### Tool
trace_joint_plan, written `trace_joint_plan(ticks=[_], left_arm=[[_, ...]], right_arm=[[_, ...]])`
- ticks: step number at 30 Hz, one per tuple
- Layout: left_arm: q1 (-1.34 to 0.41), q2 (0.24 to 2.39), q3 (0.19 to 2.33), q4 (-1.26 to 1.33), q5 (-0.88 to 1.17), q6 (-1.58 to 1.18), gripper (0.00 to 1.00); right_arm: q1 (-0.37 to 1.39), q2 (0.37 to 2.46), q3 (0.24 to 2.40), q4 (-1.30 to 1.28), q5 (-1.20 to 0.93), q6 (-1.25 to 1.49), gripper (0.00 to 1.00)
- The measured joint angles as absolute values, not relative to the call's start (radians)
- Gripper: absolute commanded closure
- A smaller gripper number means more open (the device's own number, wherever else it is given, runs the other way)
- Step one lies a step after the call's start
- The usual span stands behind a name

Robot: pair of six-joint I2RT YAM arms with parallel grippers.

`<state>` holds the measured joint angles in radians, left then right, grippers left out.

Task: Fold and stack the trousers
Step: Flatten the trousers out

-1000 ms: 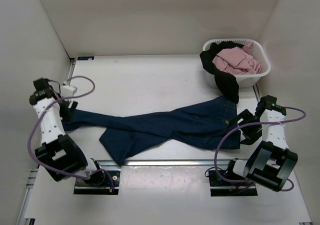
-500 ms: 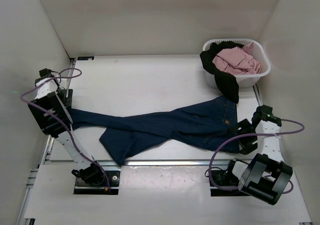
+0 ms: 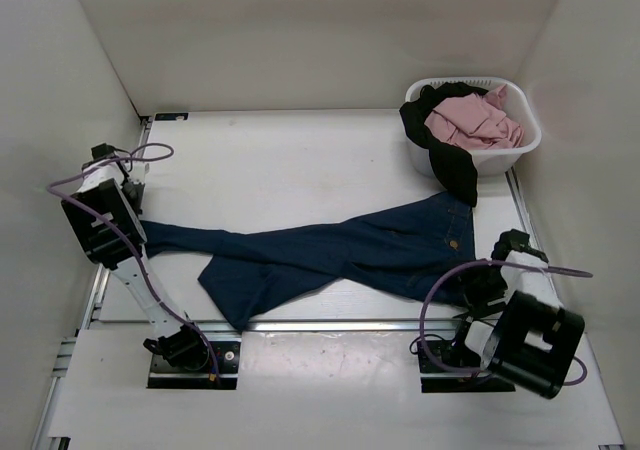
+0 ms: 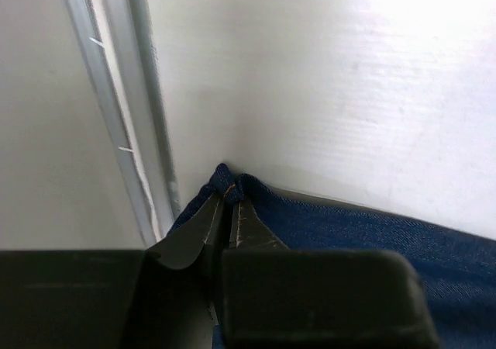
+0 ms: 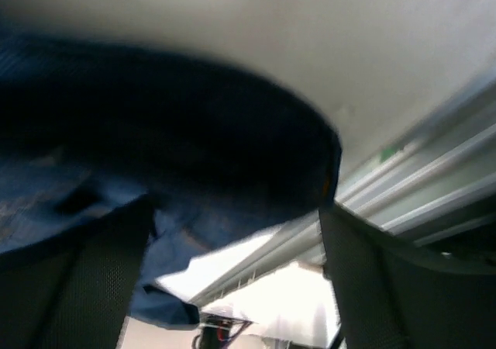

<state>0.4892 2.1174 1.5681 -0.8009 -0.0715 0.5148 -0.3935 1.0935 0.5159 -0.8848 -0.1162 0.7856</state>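
Observation:
The dark navy trousers (image 3: 330, 255) lie spread across the table, legs to the left and waistband to the right. My left gripper (image 4: 229, 197) is shut on the tip of a leg hem, beside the table's left rail. From above, the left gripper (image 3: 138, 228) sits at the far left end of that leg. My right gripper (image 3: 479, 282) is low at the waistband's near right corner. Its fingers (image 5: 77, 279) stand wide apart, and blurred denim (image 5: 170, 147) fills the view just ahead of them.
A white basket (image 3: 524, 152) at the back right holds a pink garment (image 3: 470, 120), and a black garment (image 3: 452, 168) hangs over its front. Metal rails run along the table's left edge (image 4: 139, 132) and near edge (image 3: 340, 324). White walls enclose the table.
My left gripper has closed on the leg hem. The right arm has drawn back toward the near edge and dropped to the waistband corner.

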Motion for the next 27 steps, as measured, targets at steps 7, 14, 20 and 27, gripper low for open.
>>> trace_joint_plan(ticks=[7, 14, 20, 27], left_arm=[[0.497, 2.058, 1.590, -0.869, 0.000, 0.517, 0.86], [0.469, 1.909, 1.957, -0.945, 0.104, 0.511, 0.86], [0.440, 1.725, 2.099, -0.890, 0.161, 0.530, 0.86], [0.450, 1.560, 1.866, -0.870, 0.148, 0.599, 0.86]], right_arm=[[-0.397, 1.260, 0.534, -0.833, -0.161, 0.838, 1.00], [-0.382, 1.272, 1.005, -0.912, -0.212, 0.807, 1.00], [-0.397, 1.238, 1.364, -0.915, -0.220, 0.792, 1.00], [-0.444, 1.174, 1.244, -0.956, -0.216, 0.784, 1.00]])
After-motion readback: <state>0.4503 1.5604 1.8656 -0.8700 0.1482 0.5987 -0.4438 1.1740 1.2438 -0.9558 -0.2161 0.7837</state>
